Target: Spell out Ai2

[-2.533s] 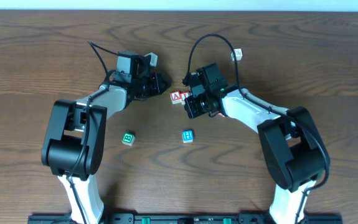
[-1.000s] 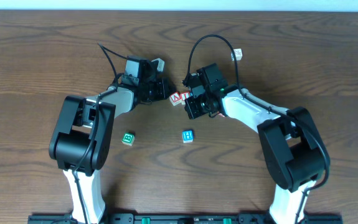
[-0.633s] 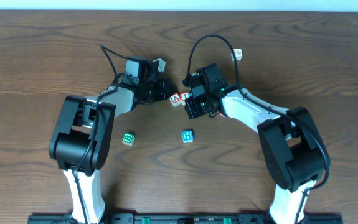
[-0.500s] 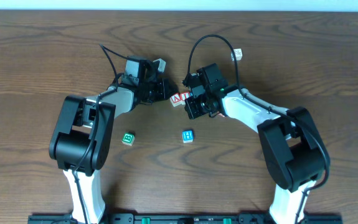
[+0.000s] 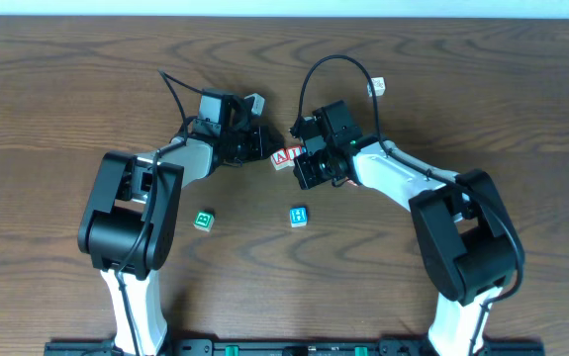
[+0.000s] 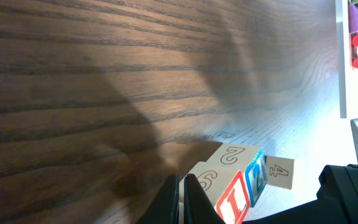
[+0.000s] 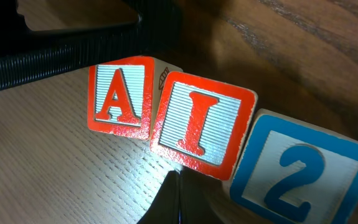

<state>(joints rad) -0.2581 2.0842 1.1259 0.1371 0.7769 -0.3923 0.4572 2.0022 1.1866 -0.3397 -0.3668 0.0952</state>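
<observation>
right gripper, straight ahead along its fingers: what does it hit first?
Most likely the I cube: the shut right gripper points straight at its near edge in the wrist view. Depth is unclear, so it may already be touching.

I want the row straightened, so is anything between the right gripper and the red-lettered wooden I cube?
Nothing visible: the shut right gripper points straight at the near edge of the red-lettered wooden I cube.

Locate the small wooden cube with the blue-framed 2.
The blue-framed 2 cube sits lower right in the right wrist view, directly beside the red I cube, last after the red A cube.
</observation>
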